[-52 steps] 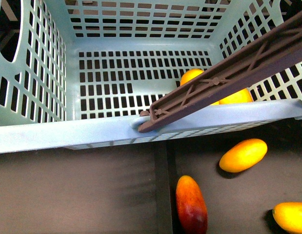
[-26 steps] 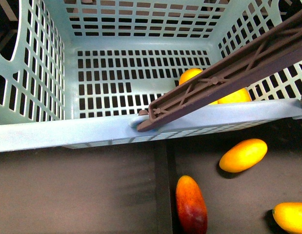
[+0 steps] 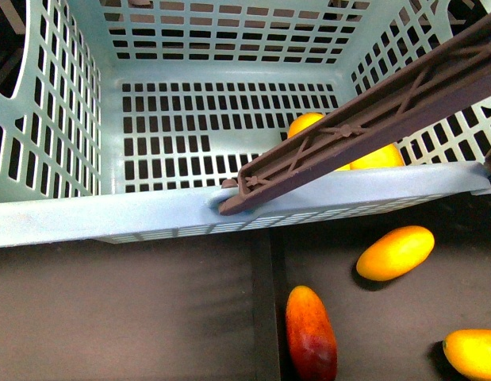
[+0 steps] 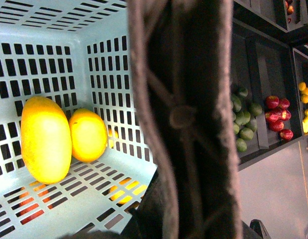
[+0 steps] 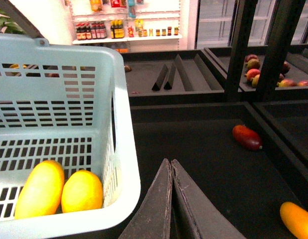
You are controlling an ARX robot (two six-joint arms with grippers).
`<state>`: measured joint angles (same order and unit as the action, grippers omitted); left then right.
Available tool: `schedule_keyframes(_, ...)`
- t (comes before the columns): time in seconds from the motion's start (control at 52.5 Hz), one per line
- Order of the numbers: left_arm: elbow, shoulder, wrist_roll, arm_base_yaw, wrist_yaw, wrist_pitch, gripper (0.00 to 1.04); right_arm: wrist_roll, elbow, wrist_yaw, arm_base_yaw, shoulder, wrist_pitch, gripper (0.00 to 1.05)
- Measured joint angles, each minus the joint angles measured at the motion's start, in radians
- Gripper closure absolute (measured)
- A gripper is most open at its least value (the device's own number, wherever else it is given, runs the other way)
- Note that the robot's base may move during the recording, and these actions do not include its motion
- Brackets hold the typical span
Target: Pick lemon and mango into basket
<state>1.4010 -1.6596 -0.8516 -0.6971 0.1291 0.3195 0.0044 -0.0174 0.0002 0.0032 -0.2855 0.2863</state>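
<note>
Brown handle (image 3: pixel 364 127) across basket (image 3: pixel 110 214) mouth; left floor open

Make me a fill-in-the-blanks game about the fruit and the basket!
1. The mango and the lemon lie inside the ____.
2. In the basket, the lemon is ____ the mango.
3. The basket's handle is coloured ____.
4. The right gripper's fingers are ____.

Missing words: basket; touching; brown; shut

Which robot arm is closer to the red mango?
Probably the right. Its shut gripper is outside the basket over the tray with the red mango; the left wrist camera sits at the basket.
</note>
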Motion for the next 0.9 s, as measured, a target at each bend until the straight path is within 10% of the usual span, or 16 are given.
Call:
schedule_keyframes(0.667, 0.000, 0.000, 0.000, 0.000, 0.002, 0.000, 1.00, -0.001, 0.000, 0.000, 0.000, 0.278, -0.285, 1.03)
schedule_keyframes(0.895, 0.000, 0.000, 0.001, 0.000, 0.000, 0.000, 1.00, -0.002, 0.000, 0.000, 0.000, 0.278, -0.285, 0.70)
